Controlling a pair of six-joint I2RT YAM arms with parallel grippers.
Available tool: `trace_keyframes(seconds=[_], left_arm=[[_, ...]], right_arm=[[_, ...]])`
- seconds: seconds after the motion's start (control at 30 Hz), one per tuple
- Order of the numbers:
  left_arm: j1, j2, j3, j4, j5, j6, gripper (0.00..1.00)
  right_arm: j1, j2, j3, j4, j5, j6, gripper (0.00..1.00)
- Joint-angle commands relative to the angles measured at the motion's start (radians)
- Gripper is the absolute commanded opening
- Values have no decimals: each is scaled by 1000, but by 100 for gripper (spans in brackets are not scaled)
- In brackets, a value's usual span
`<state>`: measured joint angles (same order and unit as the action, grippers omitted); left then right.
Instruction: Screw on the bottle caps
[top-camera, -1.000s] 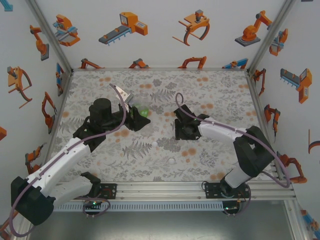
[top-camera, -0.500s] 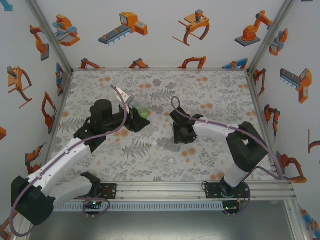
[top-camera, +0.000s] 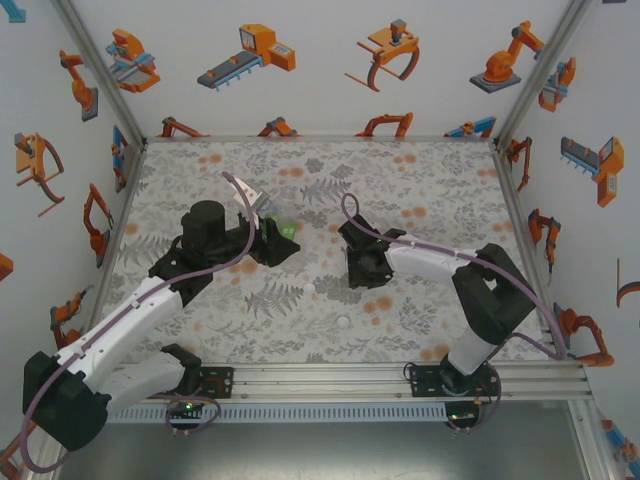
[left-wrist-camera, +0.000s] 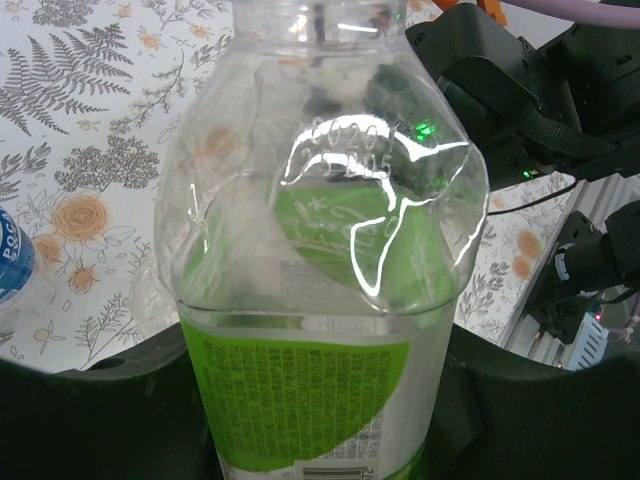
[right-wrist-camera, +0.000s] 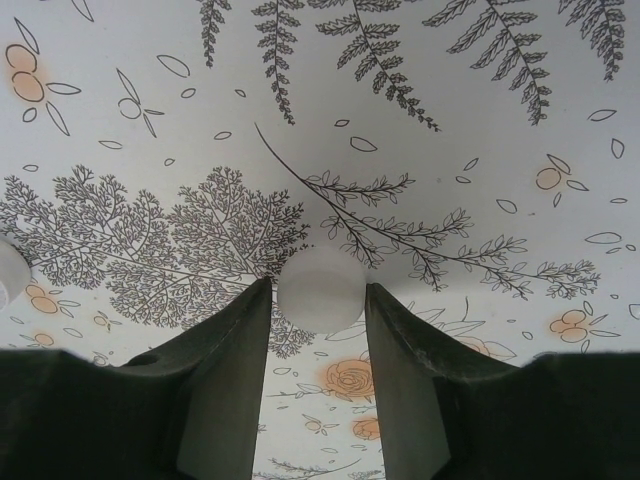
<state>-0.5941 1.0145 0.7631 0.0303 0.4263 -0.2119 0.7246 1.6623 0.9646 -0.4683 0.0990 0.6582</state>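
My left gripper (left-wrist-camera: 318, 410) is shut on a see-through bottle (left-wrist-camera: 320, 200) with a green label, gripping it around the label; its open neck points up. From above, that bottle (top-camera: 286, 229) sits at the left gripper (top-camera: 272, 234), left of the table's middle. My right gripper (right-wrist-camera: 318, 300) is low over the table with a whitish bottle cap (right-wrist-camera: 320, 288) between its fingertips, both tips against the cap's sides. In the top view the right gripper (top-camera: 355, 264) is near the middle of the table.
Two loose caps (top-camera: 310, 288) (top-camera: 343, 322) lie on the patterned table in front of the grippers, and another cap (right-wrist-camera: 8, 270) lies at the left edge of the right wrist view. A blue-labelled bottle (left-wrist-camera: 12, 262) lies left of the held bottle.
The right gripper has shifted a little left and to the front, and its jaws have narrowed onto the cap. The left gripper keeps its hold on the green-labelled bottle, barely moved.
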Motion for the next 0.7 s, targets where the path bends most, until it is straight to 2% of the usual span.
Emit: trace_keyframes(seconds=[0.0,0.37,0.53,0.67], left_arm=[[5,-17,-9,30,2,-14,0],[6,-3,-1,22,7,-5,0],[9,3,41,-93,7,102,0],[8,30,110,-222,66,249,0]], right_arm=[[9,-11,32,-35,24,15,41],[9,-41,36,-47,33,10,35],[9,-123,31,-74,26,-32,34],[9,-234,29,-87,4,-90,30]])
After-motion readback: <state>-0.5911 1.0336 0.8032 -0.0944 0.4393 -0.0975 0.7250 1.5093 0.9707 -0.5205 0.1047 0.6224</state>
